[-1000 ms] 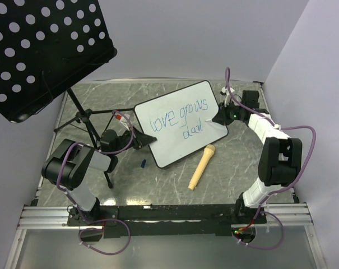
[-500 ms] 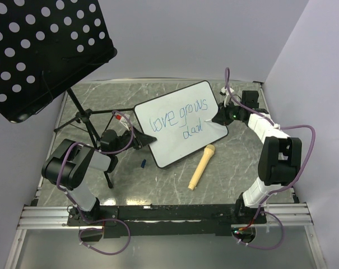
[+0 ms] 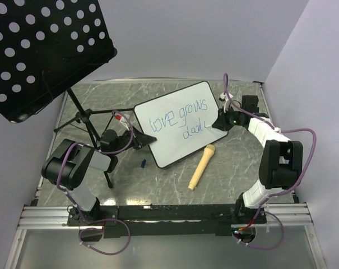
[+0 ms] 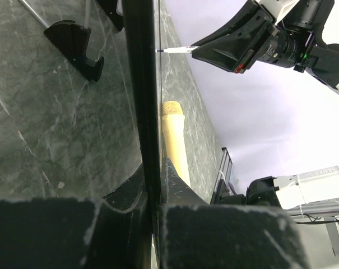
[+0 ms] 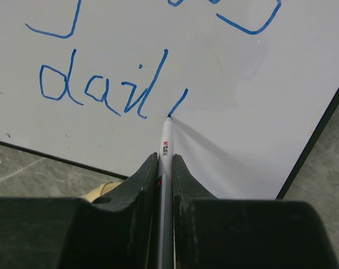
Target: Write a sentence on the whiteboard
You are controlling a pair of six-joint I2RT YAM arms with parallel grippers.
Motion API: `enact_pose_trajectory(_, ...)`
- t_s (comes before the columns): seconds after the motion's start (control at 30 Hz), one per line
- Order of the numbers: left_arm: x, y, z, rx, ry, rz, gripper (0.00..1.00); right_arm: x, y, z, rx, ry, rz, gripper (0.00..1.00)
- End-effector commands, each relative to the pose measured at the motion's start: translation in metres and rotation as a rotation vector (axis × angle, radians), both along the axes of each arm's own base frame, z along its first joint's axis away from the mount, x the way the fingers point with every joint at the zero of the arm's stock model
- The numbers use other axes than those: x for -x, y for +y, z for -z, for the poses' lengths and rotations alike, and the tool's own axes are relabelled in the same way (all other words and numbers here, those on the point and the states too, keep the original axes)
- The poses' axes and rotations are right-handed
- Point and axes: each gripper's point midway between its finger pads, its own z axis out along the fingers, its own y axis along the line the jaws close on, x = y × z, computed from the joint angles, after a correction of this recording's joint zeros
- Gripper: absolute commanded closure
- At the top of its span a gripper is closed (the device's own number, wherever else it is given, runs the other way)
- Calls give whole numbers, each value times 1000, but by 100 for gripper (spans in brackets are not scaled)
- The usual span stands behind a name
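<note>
The sentence, in blue marker, reads "love grows dail" with one more stroke begun, on the whiteboard standing tilted mid-table. The right gripper is clamped on a marker whose tip touches the whiteboard just after the "l", while the left gripper pinches the whiteboard's left edge. A tan microphone lies just beside its near edge, with a music stand at far left.

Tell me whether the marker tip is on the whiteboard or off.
On: in the right wrist view the marker tip meets the whiteboard at the end of a blue stroke.
</note>
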Motion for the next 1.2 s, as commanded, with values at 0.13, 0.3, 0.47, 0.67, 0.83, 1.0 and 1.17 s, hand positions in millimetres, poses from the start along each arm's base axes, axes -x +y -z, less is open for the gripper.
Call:
enact_pose_trajectory(0.13, -1, -5, -55, 51, -288, 36, 99, -6, -8, -9, 41, -44, 23, 100)
enact_pose_trajectory(0.3, -1, -6, -56, 46, -291, 37, 99, -17, -15, -14, 51, -59, 52, 100)
enact_pose_trajectory(0.47, -2, -6, -56, 49, -289, 40, 99, -26, -18, -17, 55, -68, 69, 100)
enact_pose_trajectory(0.67, -2, -6, -55, 43, -289, 40, 99, -37, -21, -19, 56, -77, 79, 100)
enact_pose_trajectory(0.83, -3, -7, -56, 44, -291, 42, 99, -46, -20, -24, 44, -85, 88, 100)
enact_pose_trajectory(1.0, -3, -7, -55, 43, -289, 42, 99, -50, -19, -21, 32, -69, 88, 100)
enact_pose_trajectory(1.17, -2, -7, -55, 45, -289, 42, 99, -42, -18, -13, 39, -52, 74, 100)
